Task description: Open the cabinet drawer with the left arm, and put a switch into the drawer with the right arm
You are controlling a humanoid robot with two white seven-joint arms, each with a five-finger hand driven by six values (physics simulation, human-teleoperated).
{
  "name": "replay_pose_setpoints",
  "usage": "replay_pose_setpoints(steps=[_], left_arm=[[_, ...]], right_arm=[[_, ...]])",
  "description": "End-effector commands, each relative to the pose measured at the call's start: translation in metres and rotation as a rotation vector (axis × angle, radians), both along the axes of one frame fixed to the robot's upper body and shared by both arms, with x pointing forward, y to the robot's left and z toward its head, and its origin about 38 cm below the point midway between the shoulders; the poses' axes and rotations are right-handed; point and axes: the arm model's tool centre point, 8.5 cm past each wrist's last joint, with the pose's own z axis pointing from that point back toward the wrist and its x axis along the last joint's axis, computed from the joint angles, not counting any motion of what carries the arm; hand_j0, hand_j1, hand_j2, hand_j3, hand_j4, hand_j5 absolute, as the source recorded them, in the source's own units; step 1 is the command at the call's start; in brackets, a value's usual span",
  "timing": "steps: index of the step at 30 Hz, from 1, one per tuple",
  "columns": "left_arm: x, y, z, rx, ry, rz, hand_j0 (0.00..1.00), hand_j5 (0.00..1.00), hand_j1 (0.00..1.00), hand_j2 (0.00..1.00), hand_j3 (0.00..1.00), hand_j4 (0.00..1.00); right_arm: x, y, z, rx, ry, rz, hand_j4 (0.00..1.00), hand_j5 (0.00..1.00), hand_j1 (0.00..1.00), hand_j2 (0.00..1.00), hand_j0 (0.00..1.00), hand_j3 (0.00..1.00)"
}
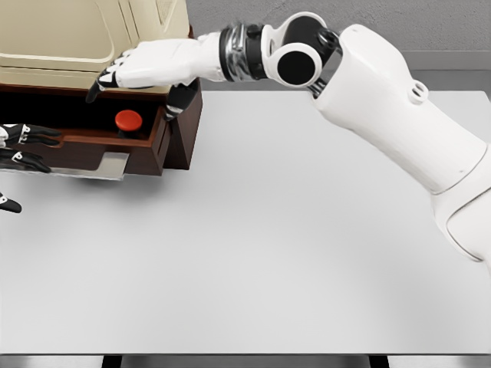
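The cream cabinet stands at the table's far left with its dark brown drawer pulled out. Inside the drawer lies the switch, a small block with a round red button. My right hand hovers just above the drawer's right part, fingers spread and relaxed, holding nothing; its thumb hangs over the drawer's right wall. Only the black fingertips of my left hand show at the left edge, by the drawer's front, spread apart and touching nothing that I can see.
The white table stretches from the cabinet to the right and front edges. My right arm crosses the upper right of the view. A grey wall runs behind the table.
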Motion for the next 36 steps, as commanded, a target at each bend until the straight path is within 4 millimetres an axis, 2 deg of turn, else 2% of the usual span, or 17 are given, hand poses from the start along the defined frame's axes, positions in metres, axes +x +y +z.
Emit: replay_pose_setpoints(steps=[1, 3, 6, 9, 12, 14, 16, 17, 21, 23, 26, 28, 36], left_arm=[[-0.015, 0.002, -0.049, 0.046, 0.128, -0.002, 1.0, 1.0, 1.0, 1.0, 1.0, 1.0], [-0.015, 0.002, -0.049, 0.046, 0.128, -0.002, 1.0, 1.0, 1.0, 1.0, 1.0, 1.0], [-0.014, 0.002, -0.046, 0.045, 0.123, -0.001, 1.0, 1.0, 1.0, 1.0, 1.0, 1.0], [-0.014, 0.004, -0.041, 0.043, 0.111, 0.004, 1.0, 1.0, 1.0, 1.0, 1.0, 1.0], [-0.012, 0.004, -0.034, 0.036, 0.094, 0.005, 1.0, 1.0, 1.0, 1.0, 1.0, 1.0], [-0.009, 0.004, -0.024, 0.026, 0.069, 0.006, 1.0, 1.0, 1.0, 1.0, 1.0, 1.0], [-0.008, 0.003, -0.021, 0.018, 0.063, 0.008, 1.0, 1.0, 1.0, 1.0, 1.0, 1.0], [-0.008, 0.003, -0.02, 0.018, 0.06, 0.008, 1.0, 1.0, 1.0, 1.0, 1.0, 1.0], [-0.006, 0.004, -0.013, 0.018, 0.04, 0.01, 1.0, 1.0, 1.0, 1.0, 1.0, 1.0], [-0.006, 0.005, -0.005, 0.011, 0.024, 0.016, 1.0, 1.0, 1.0, 1.0, 1.0, 1.0], [-0.005, 0.006, 0.002, 0.014, 0.007, 0.018, 1.0, 1.0, 1.0, 1.0, 1.0, 1.0], [-0.003, 0.006, 0.008, 0.013, -0.009, 0.018, 1.0, 1.0, 1.0, 1.0, 1.0, 1.0], [-0.003, 0.006, 0.009, 0.012, -0.014, 0.019, 1.0, 1.0, 1.0, 1.0, 1.0, 1.0]], right_arm=[[-0.021, -0.018, 0.016, 0.002, -0.068, 0.048, 1.0, 1.0, 1.0, 1.0, 1.0, 1.0], [-0.038, -0.055, 0.017, -0.016, -0.113, 0.057, 1.0, 1.0, 1.0, 1.0, 1.0, 1.0], [-0.038, -0.127, -0.001, -0.024, -0.088, 0.077, 1.0, 1.0, 1.0, 1.0, 1.0, 1.0], [-0.033, -0.204, -0.019, -0.016, -0.041, -0.055, 1.0, 1.0, 1.0, 1.0, 1.0, 1.0], [-0.034, -0.247, -0.037, 0.02, 0.002, -0.163, 1.0, 1.0, 1.0, 1.0, 1.0, 1.0], [-0.035, -0.266, -0.043, 0.037, 0.018, -0.211, 1.0, 1.0, 1.0, 1.0, 1.0, 1.0], [-0.036, -0.277, -0.049, 0.032, 0.033, -0.239, 1.0, 1.0, 1.0, 1.0, 1.0, 1.0], [-0.033, -0.289, -0.059, 0.034, 0.06, -0.278, 1.0, 1.0, 1.0, 1.0, 1.0, 1.0], [-0.031, -0.293, -0.065, 0.035, 0.076, -0.292, 1.0, 1.0, 1.0, 1.0, 1.0, 1.0], [-0.021, -0.311, -0.077, 0.031, 0.113, -0.358, 1.0, 1.0, 1.0, 1.0, 1.0, 1.0], [-0.021, -0.313, -0.077, 0.026, 0.113, -0.361, 1.0, 1.0, 1.0, 1.0, 1.0, 1.0], [-0.024, -0.326, -0.071, 0.016, 0.099, -0.388, 1.0, 1.0, 1.0, 1.0, 1.0, 1.0], [-0.023, -0.322, -0.073, 0.027, 0.104, -0.382, 1.0, 1.0, 1.0, 1.0, 1.0, 1.0]])
